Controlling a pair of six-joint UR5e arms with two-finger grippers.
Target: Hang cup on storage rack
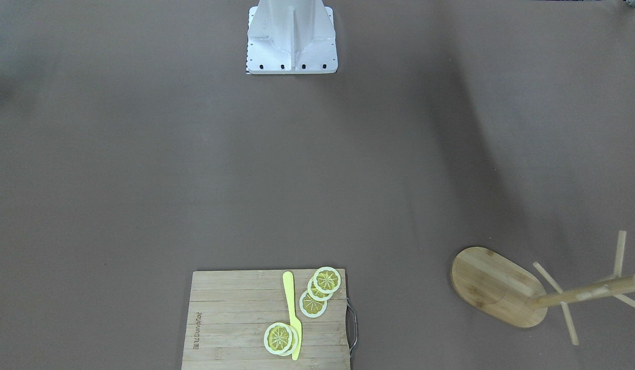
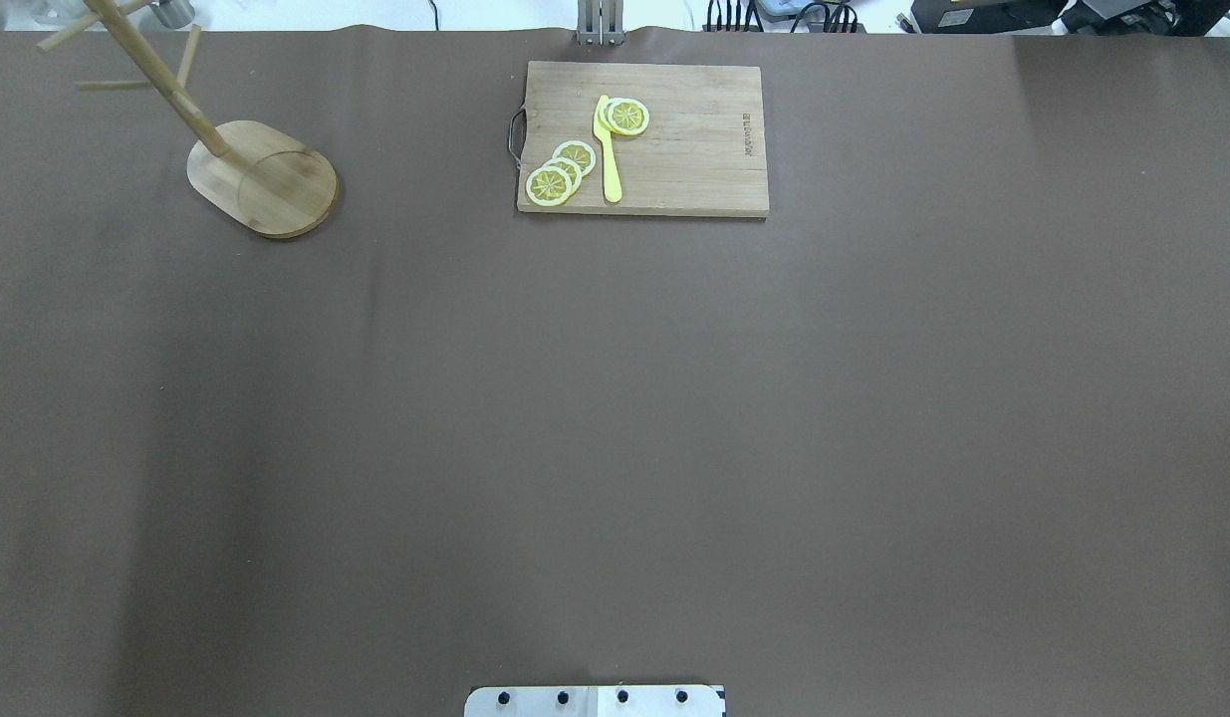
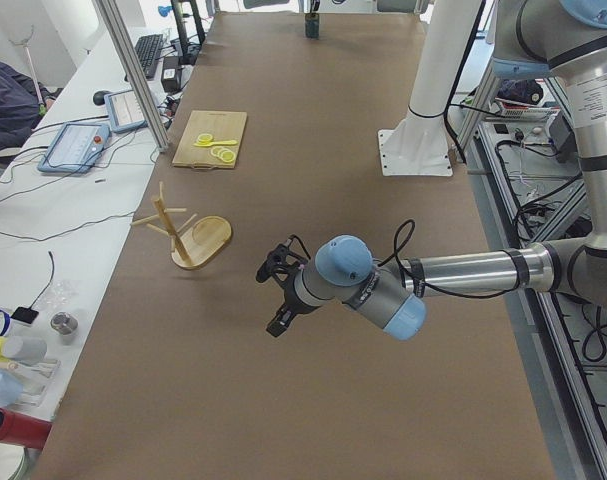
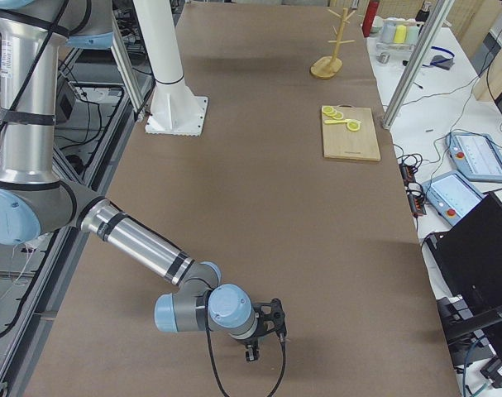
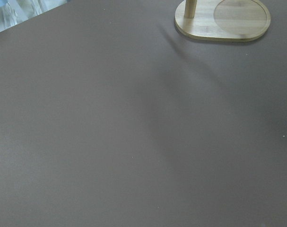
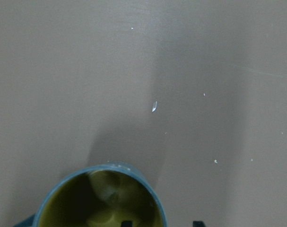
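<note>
The cup [image 6: 103,194], dark blue-grey with a mustard-yellow inside, shows at the top edge of the left view and in the right wrist view, at the bottom edge, seen from above. My right gripper [image 6: 162,223] shows two fingertips [image 6: 126,222] set apart, one over the cup's mouth and one outside its wall; I cannot tell if they touch it. In the exterior right view this gripper [image 4: 267,327] hangs low over the near table end. The storage rack [image 2: 266,179] stands empty at the far left corner, also seen in the front-facing view [image 1: 500,288]. My left gripper [image 3: 279,300] hovers over the table short of the rack [image 3: 198,240]; it is open.
A wooden cutting board [image 2: 694,149] with lemon slices [image 2: 560,171] and a yellow knife [image 2: 609,149] lies at the table's far middle edge. The white robot base [image 1: 291,41] stands at the near edge. Bottles and clutter sit beyond the rack's end of the table.
</note>
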